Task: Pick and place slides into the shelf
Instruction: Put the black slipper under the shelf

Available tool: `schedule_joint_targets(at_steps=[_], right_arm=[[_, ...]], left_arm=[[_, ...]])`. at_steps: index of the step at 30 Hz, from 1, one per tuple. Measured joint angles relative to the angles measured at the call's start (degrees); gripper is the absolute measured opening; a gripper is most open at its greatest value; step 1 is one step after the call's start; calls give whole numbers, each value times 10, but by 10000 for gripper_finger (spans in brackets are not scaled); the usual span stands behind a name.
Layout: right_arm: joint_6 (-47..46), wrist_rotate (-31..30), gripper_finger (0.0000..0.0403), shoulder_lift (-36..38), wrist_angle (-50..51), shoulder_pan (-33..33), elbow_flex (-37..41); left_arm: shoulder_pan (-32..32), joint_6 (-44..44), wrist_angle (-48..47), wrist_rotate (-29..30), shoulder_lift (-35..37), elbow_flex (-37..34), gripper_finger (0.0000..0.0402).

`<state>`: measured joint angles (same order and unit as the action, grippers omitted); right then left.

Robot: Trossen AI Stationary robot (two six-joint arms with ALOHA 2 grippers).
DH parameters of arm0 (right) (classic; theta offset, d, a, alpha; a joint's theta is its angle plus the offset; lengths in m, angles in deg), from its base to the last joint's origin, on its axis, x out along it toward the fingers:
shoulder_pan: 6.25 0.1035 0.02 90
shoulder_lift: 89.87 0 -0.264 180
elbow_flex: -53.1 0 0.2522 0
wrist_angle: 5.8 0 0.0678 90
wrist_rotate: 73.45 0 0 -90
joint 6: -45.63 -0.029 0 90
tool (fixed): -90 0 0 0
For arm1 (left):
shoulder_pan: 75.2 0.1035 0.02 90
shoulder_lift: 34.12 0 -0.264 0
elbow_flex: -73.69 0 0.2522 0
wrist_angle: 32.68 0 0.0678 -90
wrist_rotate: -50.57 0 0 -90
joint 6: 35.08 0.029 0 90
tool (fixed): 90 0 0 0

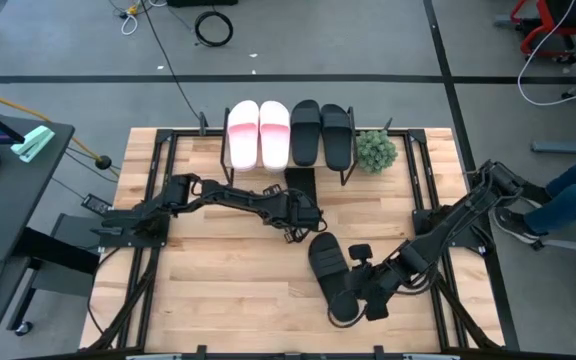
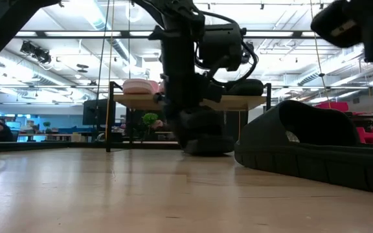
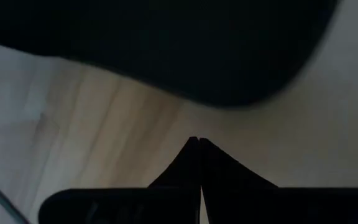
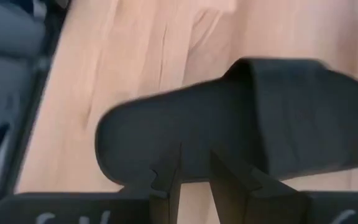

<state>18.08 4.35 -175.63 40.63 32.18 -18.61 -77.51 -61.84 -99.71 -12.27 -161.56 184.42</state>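
from above, four slides are sitting on the shelf, two pink, two black; another black slide is lying on the surface by the right gripper. at surface level, the left gripper, fingers together, is hanging before the shelf. the right wrist is showing fingers apart, holding nothing, facing the slide's edge. it looks light, rubbery; the strap seems the best hold.

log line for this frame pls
shelf: two pink, two black slides on top | left gripper: shut, by slide under shelf | right gripper: above table slide
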Motion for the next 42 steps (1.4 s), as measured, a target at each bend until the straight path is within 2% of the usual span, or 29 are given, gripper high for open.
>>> schedule_joint_targets(at_steps=[6,12,17,21,28,33,36,40,42], right_arm=[[65,-4,94,-62,-26,-2,0],[71,-40,117,-84,-49,-14,0],[68,-57,128,-62,-44,-13,0],[74,-101,128,-54,-41,-11,-1],[145,-130,134,-84,-34,-26,0],[144,-134,135,-111,-35,-49,0],[157,-157,135,-121,-36,-59,-1],[158,-189,129,-126,-40,-73,-1],[154,-190,113,-126,-46,-78,-1]], left_arm=[[-25,-7,-66,-2,20,3,10],[-61,-57,-178,0,71,49,5],[-101,-56,-203,-3,87,88,8],[-133,-56,-215,-13,88,97,26],[-183,-63,-220,-15,88,96,27],[-208,-87,-224,-15,88,96,11],[-219,-100,-225,-15,88,96,5],[-231,-120,-241,-15,88,96,11],[-235,-133,-255,-14,88,96,18]])
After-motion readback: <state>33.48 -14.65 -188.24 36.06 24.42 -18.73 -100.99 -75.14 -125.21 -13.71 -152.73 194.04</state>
